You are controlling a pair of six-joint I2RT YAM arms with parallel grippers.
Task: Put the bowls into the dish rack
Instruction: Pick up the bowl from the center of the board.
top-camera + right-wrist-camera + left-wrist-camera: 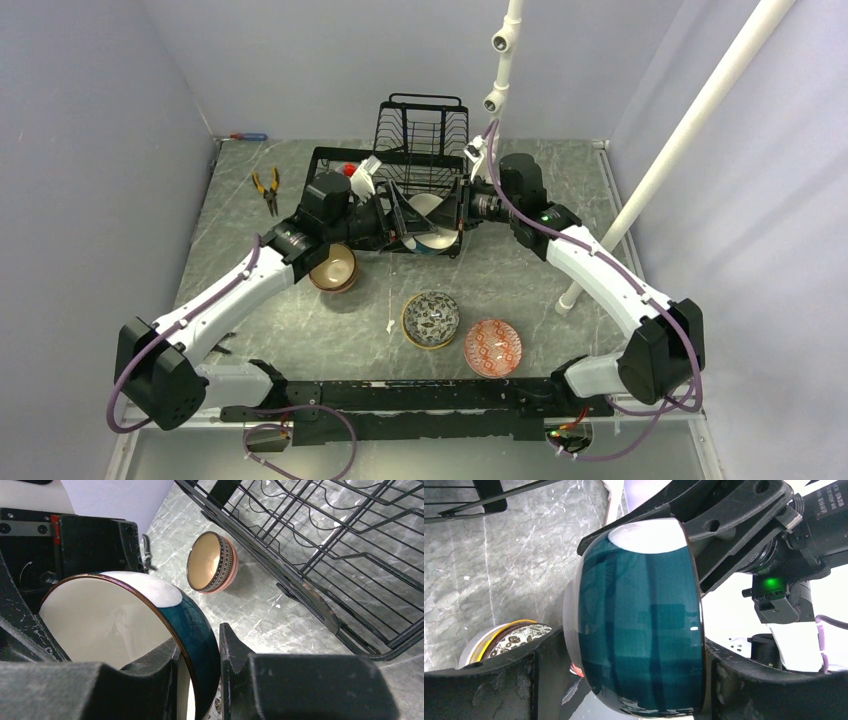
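A teal-and-white bowl [430, 228] hangs on its side over the front edge of the black wire dish rack [335, 158], held from both sides. My left gripper [405, 222] spans it from foot to rim; in the left wrist view [631, 680] the teal bowl [639, 625] fills the space between the fingers. My right gripper [452, 210] pinches its wall [200, 655], one finger inside the white bowl interior [110, 625], one outside. A brown bowl [333, 268], a yellow-rimmed patterned bowl [431, 319] and a red-patterned bowl [492, 347] sit on the table.
The rack's raised basket tier [425, 125] stands behind the base. The rack's wires [325, 555] are to the right in the right wrist view, beside the brown bowl [211, 562]. Orange-handled pliers [267, 188] lie far left. White pipes [690, 130] stand right.
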